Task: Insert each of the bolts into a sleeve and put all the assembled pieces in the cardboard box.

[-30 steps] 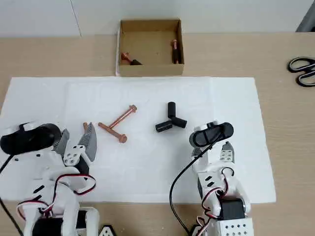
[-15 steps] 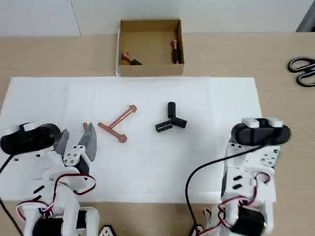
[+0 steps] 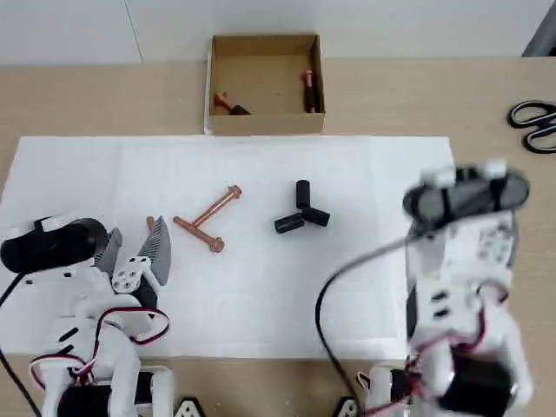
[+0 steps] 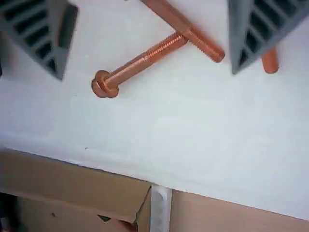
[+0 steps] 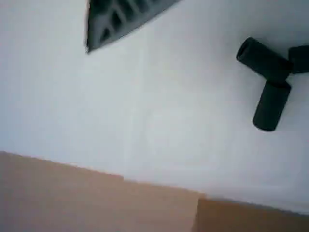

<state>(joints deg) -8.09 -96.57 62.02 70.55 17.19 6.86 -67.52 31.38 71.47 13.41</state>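
Observation:
Three copper bolts lie left of centre on the white sheet: a long one (image 3: 213, 207), a second (image 3: 198, 234) crossing below it, and a short end (image 3: 150, 223). My left gripper (image 3: 139, 248) stands open just beside them; in its wrist view the grey fingers (image 4: 41, 29) flank the bolts (image 4: 140, 65) without touching them. Three black sleeves (image 3: 302, 208) cluster at mid-sheet, seen too in the right wrist view (image 5: 265, 82). My right arm (image 3: 465, 195) is raised at the sheet's right edge, well away from the sleeves; a grey part of my right gripper (image 5: 120, 21) hangs over bare sheet.
The cardboard box (image 3: 266, 129) stands at the back centre with two assembled pieces inside, one at its left (image 3: 228, 104) and one at its right (image 3: 308, 91). Scissors (image 3: 534, 122) lie on the wooden table at the far right.
The right arm swung away from the sleeves to the right and rose. The left arm, the bolts and the sleeves stayed where they were.

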